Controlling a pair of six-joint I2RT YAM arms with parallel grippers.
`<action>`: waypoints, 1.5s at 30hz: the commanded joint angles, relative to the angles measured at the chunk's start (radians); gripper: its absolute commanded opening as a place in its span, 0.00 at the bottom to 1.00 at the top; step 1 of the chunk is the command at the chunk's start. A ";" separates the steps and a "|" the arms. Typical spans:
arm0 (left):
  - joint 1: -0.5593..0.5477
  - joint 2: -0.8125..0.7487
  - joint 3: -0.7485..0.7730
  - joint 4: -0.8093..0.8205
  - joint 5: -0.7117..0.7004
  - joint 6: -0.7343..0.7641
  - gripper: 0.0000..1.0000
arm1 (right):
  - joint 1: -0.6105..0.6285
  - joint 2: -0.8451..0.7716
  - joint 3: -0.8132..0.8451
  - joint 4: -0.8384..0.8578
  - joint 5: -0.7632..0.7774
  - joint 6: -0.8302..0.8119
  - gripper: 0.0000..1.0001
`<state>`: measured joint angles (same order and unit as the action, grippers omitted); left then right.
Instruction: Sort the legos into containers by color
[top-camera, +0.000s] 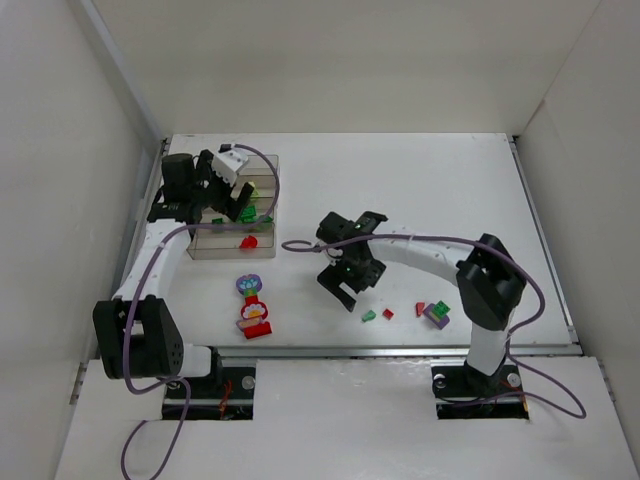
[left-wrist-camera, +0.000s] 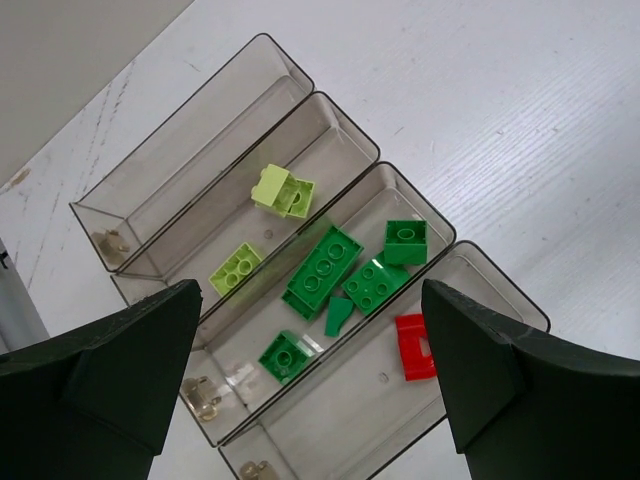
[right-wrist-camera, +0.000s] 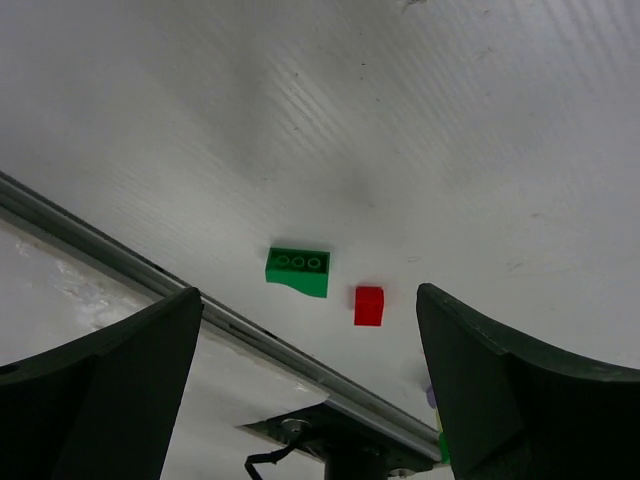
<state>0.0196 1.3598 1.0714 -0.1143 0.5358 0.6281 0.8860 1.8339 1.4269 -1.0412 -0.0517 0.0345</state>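
Observation:
The clear tinted tray (top-camera: 207, 246) stands at the far left. In the left wrist view the tray (left-wrist-camera: 190, 140) holds two lime bricks (left-wrist-camera: 283, 190) in one compartment, several dark green bricks (left-wrist-camera: 322, 270) in the one beside it, and one red brick (left-wrist-camera: 413, 346) in the nearest. My left gripper (top-camera: 236, 203) hovers open and empty over the tray (left-wrist-camera: 310, 390). My right gripper (top-camera: 346, 290) is open and empty above the table, near a green brick (right-wrist-camera: 298, 270) and a small red brick (right-wrist-camera: 368, 305). The flower-topped piece (top-camera: 252, 306) lies in front of the tray.
Right of the green brick (top-camera: 369, 316) and red brick (top-camera: 388, 313) lie another red brick (top-camera: 421, 309) and a purple-and-lime piece (top-camera: 437, 315). A metal rail (top-camera: 400, 350) runs along the table's near edge. White walls enclose the table.

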 joint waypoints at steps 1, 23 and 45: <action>0.003 -0.039 -0.011 0.050 0.023 -0.028 0.90 | 0.031 0.039 -0.025 -0.020 -0.011 0.038 0.93; -0.015 -0.030 -0.041 0.093 -0.007 -0.018 0.92 | 0.041 0.085 -0.128 0.055 -0.004 0.146 0.60; -0.015 -0.051 0.033 -0.010 0.104 0.076 0.91 | -0.165 0.103 0.515 0.027 -0.163 0.159 0.00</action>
<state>0.0074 1.3590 1.0496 -0.1074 0.5632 0.6632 0.8139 1.9514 1.7653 -1.0599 -0.0998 0.1795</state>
